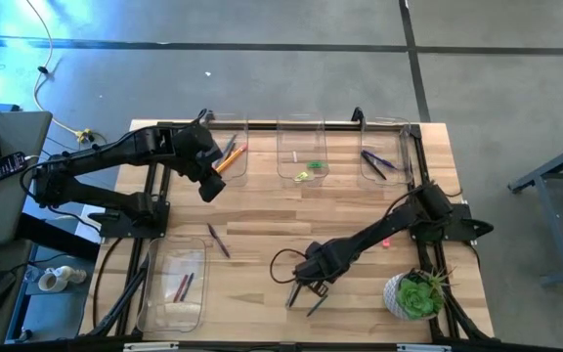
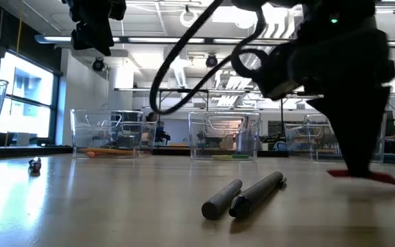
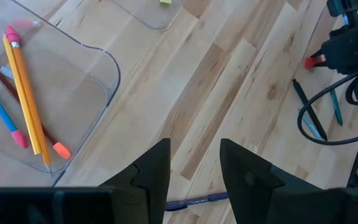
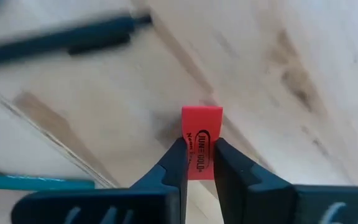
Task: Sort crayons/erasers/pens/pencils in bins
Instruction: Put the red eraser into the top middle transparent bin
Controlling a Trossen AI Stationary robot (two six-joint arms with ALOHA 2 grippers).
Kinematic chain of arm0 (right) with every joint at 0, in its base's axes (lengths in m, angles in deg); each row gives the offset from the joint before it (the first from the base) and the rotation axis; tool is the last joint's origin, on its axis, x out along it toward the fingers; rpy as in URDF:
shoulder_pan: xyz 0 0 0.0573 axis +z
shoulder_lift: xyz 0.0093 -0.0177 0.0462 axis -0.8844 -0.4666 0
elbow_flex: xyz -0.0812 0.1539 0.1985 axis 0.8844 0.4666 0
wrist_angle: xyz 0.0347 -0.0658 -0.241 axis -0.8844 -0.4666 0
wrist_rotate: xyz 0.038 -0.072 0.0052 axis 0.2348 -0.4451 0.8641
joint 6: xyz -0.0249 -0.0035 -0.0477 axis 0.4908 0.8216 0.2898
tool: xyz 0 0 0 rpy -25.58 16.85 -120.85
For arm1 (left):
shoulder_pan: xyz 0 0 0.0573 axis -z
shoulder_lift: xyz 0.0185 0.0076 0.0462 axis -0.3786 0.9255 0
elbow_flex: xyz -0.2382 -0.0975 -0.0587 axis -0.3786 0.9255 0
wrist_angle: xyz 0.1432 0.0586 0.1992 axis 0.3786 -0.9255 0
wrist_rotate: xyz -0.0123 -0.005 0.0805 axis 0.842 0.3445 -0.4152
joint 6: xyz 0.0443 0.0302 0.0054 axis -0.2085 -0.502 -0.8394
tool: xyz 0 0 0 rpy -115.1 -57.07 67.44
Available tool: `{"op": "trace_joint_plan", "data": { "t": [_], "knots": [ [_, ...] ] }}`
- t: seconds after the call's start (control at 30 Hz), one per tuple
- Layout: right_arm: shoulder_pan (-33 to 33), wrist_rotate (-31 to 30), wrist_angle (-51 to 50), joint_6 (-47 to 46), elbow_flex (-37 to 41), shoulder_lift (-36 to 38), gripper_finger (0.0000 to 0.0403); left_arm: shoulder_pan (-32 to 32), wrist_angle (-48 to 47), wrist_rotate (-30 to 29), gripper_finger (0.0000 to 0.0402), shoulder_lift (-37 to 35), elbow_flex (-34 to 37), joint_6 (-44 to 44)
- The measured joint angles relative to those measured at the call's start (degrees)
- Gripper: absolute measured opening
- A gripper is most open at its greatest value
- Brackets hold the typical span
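My right gripper (image 1: 308,281) is low over the table near its front edge and shut on a red eraser (image 4: 202,134), which also shows in the low view (image 2: 362,176). Dark pens (image 1: 291,293) (image 2: 256,191) lie on the table beside it. My left gripper (image 1: 208,186) (image 3: 194,168) is open and empty. It hangs above the table, beside the far-left bin (image 1: 228,156) holding pencils (image 3: 27,93). A blue pen (image 1: 218,240) lies on the table near it. My right gripper pinches the red eraser between its two fingertips (image 4: 174,163), one on each long side (image 4: 189,149). The eraser's free end sticks out beyond the tips. The fingers come from above, pointing down at the table. I cannot tell whether the eraser touches the table.
The far middle bin (image 1: 301,147) holds a green and a yellow eraser. The far-right bin (image 1: 384,156) holds pens. The longer near-left bin (image 1: 174,288) holds crayons. A potted plant (image 1: 418,293) stands at the near right. A cable loop (image 1: 283,266) hangs off my right arm.
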Motion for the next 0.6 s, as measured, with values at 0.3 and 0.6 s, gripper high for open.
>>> {"op": "trace_joint_plan", "data": {
  "t": [0.3, 0.6],
  "knots": [
    [-2.70, -1.89, 0.62, 3.57, -0.10, 4.75, 0.0040, 0.00, 0.04, 0.00, 0.0129, 0.02, 0.00, 0.00],
    [-10.23, -7.10, 1.40, 10.26, -0.21, 11.49, 0.0041, 0.00, 0.09, 0.00, 0.0129, 0.02, 0.00, -0.04]
  ]
}}
